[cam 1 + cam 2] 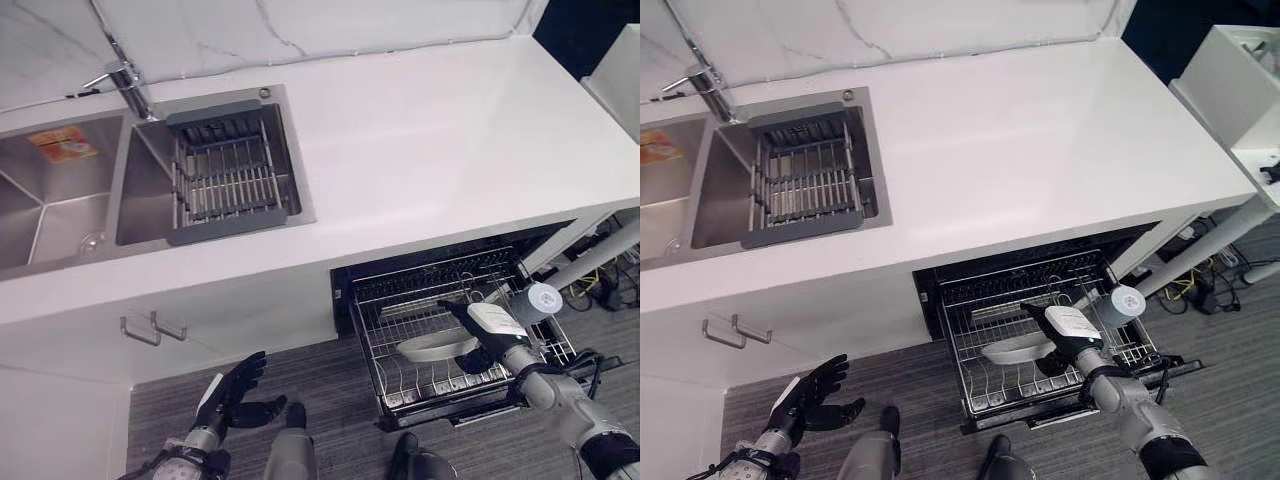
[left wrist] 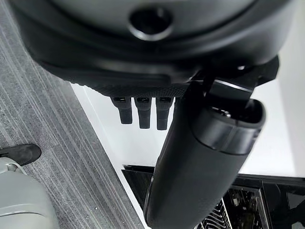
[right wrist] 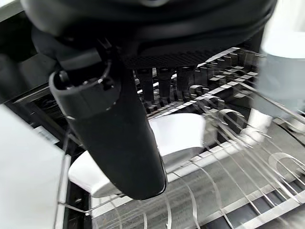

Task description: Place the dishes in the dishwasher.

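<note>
The white dish (image 1: pixel 437 347) is in the pulled-out dishwasher rack (image 1: pixel 385 375), near the rack's middle, its long axis running roughly across the rack from side to side. The right hand (image 1: pixel 492 335) hangs directly over the dish's right end; in the right wrist view its fingers (image 3: pixel 162 81) point down toward the dish with the thumb alongside, spread rather than curled round it (whether they touch the dish I cannot tell). A pale cup (image 1: pixel 541 299) sits by the rack's right edge. The left hand (image 1: pixel 232 395) hovers low over the floor with relaxed, spread fingers, well apart from the rack, so the right is nearer.
</note>
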### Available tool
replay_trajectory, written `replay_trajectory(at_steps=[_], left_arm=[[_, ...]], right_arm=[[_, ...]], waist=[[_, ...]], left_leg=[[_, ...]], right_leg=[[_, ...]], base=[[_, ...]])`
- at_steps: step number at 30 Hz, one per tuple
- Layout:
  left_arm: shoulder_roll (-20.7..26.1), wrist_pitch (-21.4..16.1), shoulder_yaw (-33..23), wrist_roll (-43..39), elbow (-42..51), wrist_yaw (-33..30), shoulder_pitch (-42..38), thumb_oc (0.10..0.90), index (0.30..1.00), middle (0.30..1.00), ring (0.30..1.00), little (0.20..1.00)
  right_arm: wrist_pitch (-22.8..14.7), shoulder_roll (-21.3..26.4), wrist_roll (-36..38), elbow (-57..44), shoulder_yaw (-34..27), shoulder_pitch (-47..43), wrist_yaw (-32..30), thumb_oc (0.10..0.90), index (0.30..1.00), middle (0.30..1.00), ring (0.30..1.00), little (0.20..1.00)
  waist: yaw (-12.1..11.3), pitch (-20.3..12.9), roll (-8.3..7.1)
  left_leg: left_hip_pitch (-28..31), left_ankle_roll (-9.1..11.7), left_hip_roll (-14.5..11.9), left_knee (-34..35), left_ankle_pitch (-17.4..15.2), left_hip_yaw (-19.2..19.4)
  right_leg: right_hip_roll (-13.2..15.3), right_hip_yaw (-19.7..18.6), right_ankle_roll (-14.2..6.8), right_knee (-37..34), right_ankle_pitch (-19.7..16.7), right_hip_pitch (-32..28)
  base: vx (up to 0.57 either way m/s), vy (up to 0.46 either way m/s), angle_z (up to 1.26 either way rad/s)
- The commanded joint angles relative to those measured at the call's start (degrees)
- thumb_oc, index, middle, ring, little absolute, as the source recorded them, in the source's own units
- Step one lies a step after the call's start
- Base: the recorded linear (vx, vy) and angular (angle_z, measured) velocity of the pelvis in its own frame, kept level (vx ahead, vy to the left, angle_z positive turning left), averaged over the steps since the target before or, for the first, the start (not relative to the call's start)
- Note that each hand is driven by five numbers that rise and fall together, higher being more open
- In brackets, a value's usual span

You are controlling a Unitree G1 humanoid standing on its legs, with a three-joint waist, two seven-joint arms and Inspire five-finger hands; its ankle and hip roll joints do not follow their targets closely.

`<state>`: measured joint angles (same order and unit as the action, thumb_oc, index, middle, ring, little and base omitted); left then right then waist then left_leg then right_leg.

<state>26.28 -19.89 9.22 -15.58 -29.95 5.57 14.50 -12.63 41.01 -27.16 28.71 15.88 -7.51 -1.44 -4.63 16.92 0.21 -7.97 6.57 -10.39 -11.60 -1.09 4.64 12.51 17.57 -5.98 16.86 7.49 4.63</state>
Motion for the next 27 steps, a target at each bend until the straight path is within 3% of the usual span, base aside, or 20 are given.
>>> replay_trajectory(at_steps=[1,6,15,22,27], left_arm=[[2.7,-2.6,-1.2,-2.4,5.1,0.2,0.9,0.8,0.9,0.9,0.9,0.9],[2.3,-1.8,-2.4,-1.8,5.0,0.5,1.3,0.8,0.9,0.9,0.9,0.9],[2.1,-1.7,-2.7,-0.9,3.6,0.7,0.6,0.8,0.9,0.9,0.9,0.9],[1.0,-1.8,-4.0,-0.2,2.4,0.5,1.1,0.8,0.9,0.9,0.9,0.9],[-0.2,-1.7,-4.6,0.7,1.1,0.0,0.8,0.8,0.9,0.9,0.9,0.9]], right_arm=[[0.1,3.5,5.8,-5.7,-5.1,-3.0,0.4,0.8,0.9,0.9,0.9,0.9],[1.3,4.3,9.2,-12.9,-10.7,0.5,2.6,0.8,0.9,0.9,0.9,0.9],[2.9,6.5,10.7,-19.9,-15.2,1.3,3.7,0.8,0.9,0.9,0.9,0.9],[9.4,6.4,11.7,-25.2,-23.2,4.8,-1.6,0.8,0.9,0.9,0.9,0.9],[15.1,3.3,15.8,-25.8,-28.4,7.2,-7.4,0.8,0.9,0.9,0.9,0.9]], waist=[[-0.5,-2.7,-0.58],[1.3,-3.0,-0.95],[3.0,-3.7,-1.18],[4.8,-4.2,-1.37],[6.3,-4.0,-1.4]], left_leg=[[0.2,-1.5,-2.7,-5.6,-9.8,3.8],[0.8,-1.5,-3.2,-5.6,-10.1,5.2],[1.9,-1.6,-3.5,-5.6,-10.7,7.0],[2.3,-1.6,-3.7,-5.6,-11.3,8.5],[2.8,-1.8,-3.9,-5.6,-11.7,9.6]], right_leg=[[1.5,1.4,-3.2,0.3,4.6,-0.6],[1.4,0.3,-3.5,0.3,4.6,-0.2],[1.4,-0.6,-3.8,0.3,4.6,0.0],[1.3,-1.4,-4.0,0.3,4.7,0.3],[0.9,-2.4,-3.9,0.3,4.8,0.4]], base=[[0.01,0.02,-0.1],[0.02,0.016,-0.17],[0.01,0.011,-0.16],[0.0,0.017,-0.09],[0.0,0.016,-0.08]])
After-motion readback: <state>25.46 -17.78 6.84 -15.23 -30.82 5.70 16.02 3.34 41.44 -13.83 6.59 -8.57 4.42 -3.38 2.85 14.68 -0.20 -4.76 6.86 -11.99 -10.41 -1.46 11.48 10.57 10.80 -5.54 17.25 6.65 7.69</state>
